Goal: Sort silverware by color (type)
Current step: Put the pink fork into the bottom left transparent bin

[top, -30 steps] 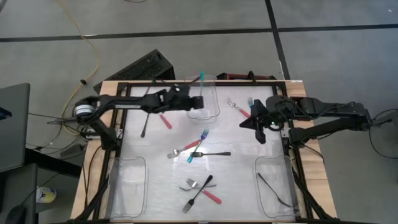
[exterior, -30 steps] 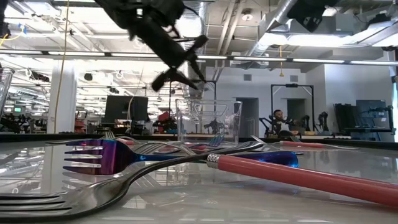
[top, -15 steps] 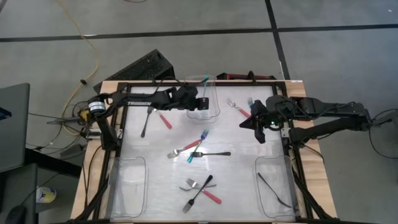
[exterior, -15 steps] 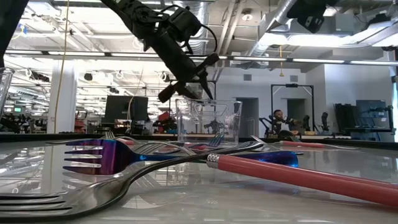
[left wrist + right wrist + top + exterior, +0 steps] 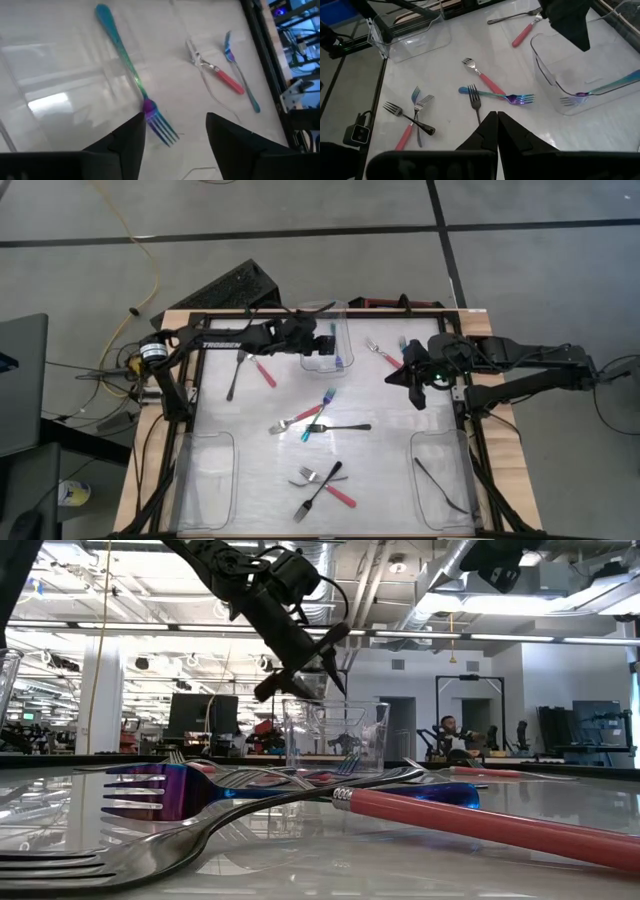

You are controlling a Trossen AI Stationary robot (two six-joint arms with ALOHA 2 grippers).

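Left gripper [image 5: 322, 341], jaws spread, above the bin [image 5: 343, 360] holding a teal fork [image 5: 131, 75]. Right gripper [image 5: 416, 388], jaws pressed together, hovers.

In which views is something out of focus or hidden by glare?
Low view: the nearest black fork and pink-handled fork look soft, and the far clear bin is sharper. Left wrist view: white glare lies on the bin floor beside the teal-handled fork. High view: evenly lit.
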